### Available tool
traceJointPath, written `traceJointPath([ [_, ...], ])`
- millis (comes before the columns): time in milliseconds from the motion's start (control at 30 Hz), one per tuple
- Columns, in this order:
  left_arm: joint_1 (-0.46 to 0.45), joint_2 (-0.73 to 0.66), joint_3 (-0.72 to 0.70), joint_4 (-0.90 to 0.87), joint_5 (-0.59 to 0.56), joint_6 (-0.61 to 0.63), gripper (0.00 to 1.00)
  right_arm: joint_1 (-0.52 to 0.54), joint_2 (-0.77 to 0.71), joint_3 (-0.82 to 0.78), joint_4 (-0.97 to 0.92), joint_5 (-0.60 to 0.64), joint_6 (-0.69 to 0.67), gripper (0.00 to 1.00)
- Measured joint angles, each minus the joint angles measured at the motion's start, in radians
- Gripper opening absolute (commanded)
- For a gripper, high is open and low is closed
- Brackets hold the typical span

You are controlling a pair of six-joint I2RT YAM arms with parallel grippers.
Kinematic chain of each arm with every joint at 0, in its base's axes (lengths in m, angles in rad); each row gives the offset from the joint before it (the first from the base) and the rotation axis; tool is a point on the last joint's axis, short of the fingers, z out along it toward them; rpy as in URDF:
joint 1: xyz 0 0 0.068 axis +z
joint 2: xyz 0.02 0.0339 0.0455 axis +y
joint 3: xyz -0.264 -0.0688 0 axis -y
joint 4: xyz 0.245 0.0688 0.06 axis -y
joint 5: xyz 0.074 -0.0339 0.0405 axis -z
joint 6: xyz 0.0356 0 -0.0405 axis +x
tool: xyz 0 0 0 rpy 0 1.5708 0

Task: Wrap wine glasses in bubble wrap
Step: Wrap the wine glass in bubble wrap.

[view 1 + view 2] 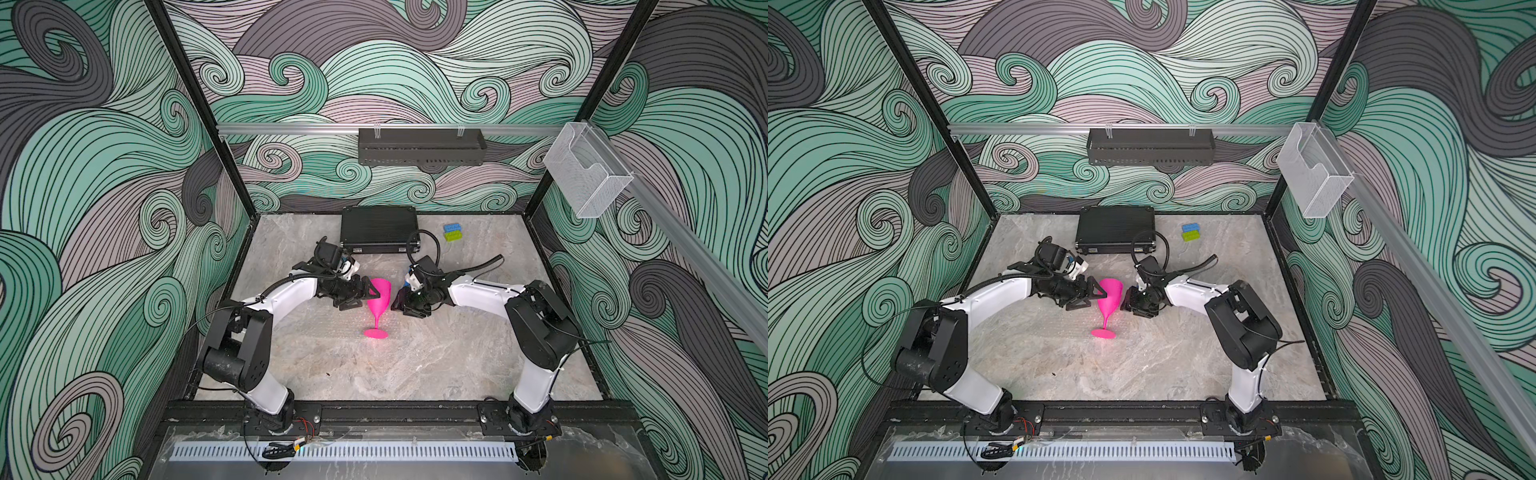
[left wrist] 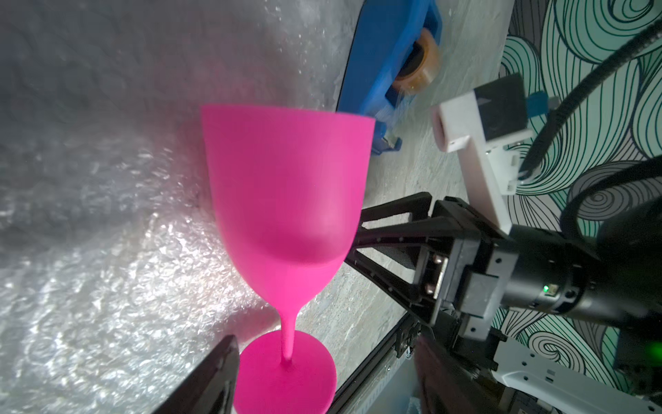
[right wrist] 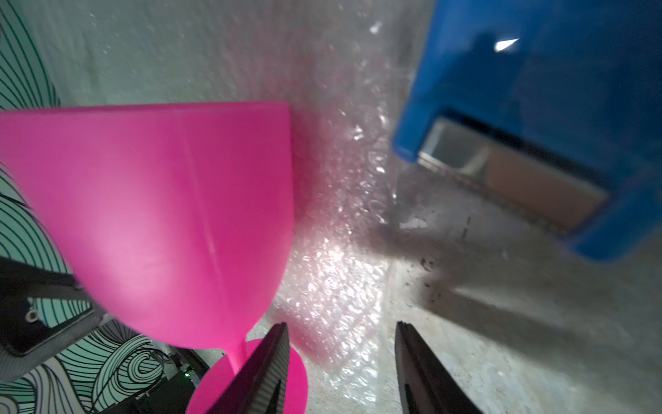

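Goblet (image 1: 379,297) stands unwrapped on spread bubble wrap (image 2: 107,304) mid-desk; left gripper (image 1: 365,301) and right gripper (image 3: 341,323) flank it, jaws apart, empty.

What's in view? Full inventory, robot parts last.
goblet: 1, magenta-pink, upright on the wrap, mid-table
bubble wrap: 1 sheet, clear, flat under the goblet
tape dispenser: 1, blue, brown roll, on the table beside the wrap
case: 1, black, back of table
blocks: 2, blue and green, side by side, back right
wire basket: 1, black, on the back rail
holder: 1, clear, on the right-hand rail
table: 1, grey marble-look
left arm: 1, white and black, jaws open beside the goblet's bowl
right arm: 1, white and black, jaws open across the bowl
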Motion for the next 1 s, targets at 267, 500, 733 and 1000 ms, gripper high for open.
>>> traceJointPath([
  [267, 0.044, 0.065, 0.048, -0.044, -0.003, 0.038, 0.88, 0.013, 0.048, 0.110, -0.013, -0.024, -0.024, 0.37],
  [500, 0.044, 0.141, 0.117, -0.090, -0.018, 0.071, 0.89, 0.046, 0.078, 0.151, -0.034, -0.045, -0.045, 0.36],
  [733, 0.048, 0.198, 0.135, -0.127, -0.061, 0.093, 0.89, 0.051, 0.079, 0.162, -0.047, -0.066, -0.061, 0.37],
  [1000, 0.057, 0.229, 0.143, -0.160, -0.111, 0.115, 0.88, 0.043, 0.048, 0.146, -0.088, -0.061, -0.090, 0.39],
])
